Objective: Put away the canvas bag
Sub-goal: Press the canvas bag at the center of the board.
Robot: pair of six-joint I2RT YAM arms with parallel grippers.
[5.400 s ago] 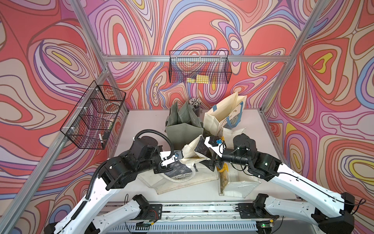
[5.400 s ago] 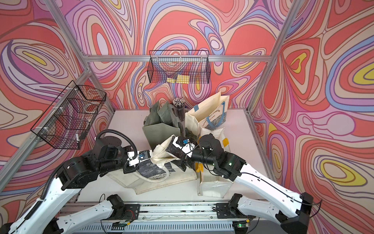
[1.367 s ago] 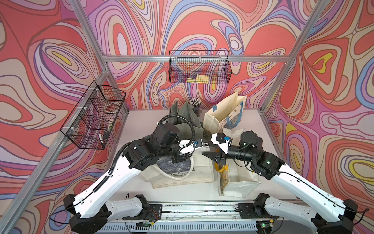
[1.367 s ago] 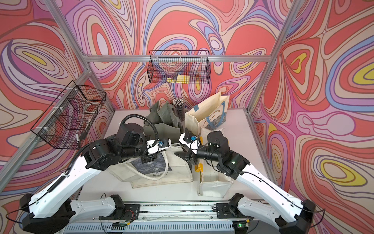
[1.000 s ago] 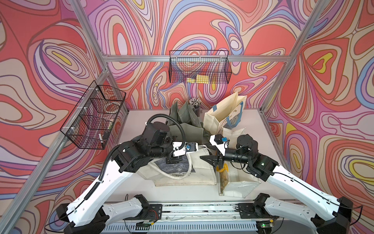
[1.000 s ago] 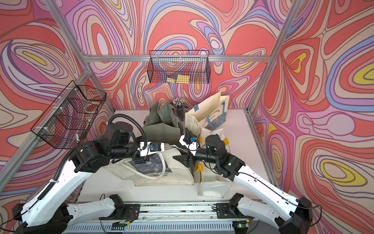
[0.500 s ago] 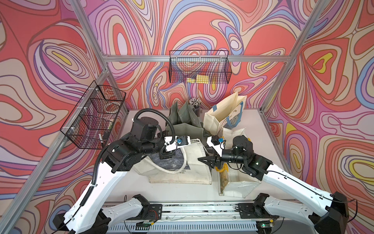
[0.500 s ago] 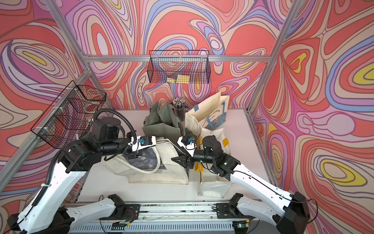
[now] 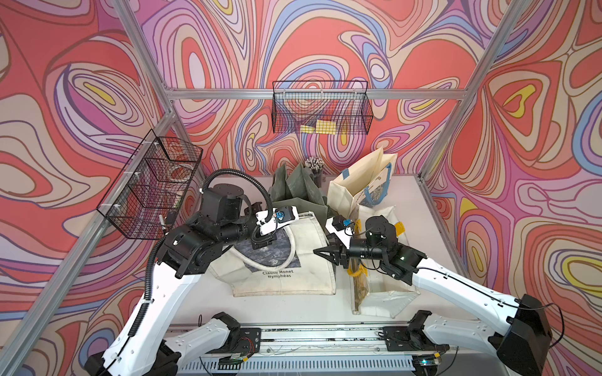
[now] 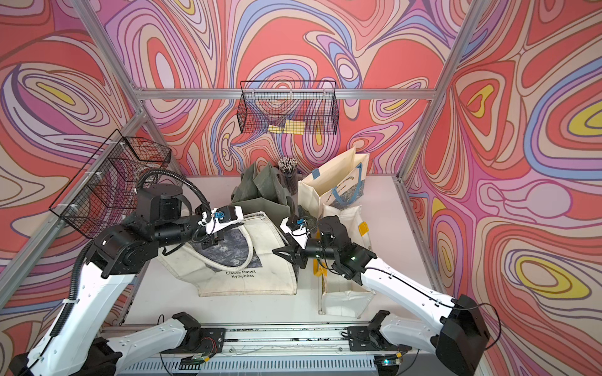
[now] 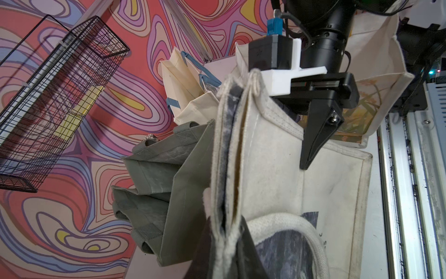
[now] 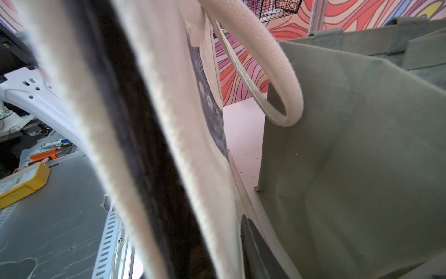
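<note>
Lower centre in a top view, the canvas bag (image 9: pixel 306 260) now hangs spread out, no longer bunched between the arms. The right gripper (image 9: pixel 321 253) has come to its right edge, jaws narrowing round the cloth; whether they bite yet I cannot tell. Higher up, the left gripper (image 9: pixel 260 240) stays clamped on the rim. Behind waits the grey-green bag (image 9: pixel 294 195): a two-handed lift into it looks next.

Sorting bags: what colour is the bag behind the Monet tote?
Grey-green bag; left wrist view shows best.
</note>
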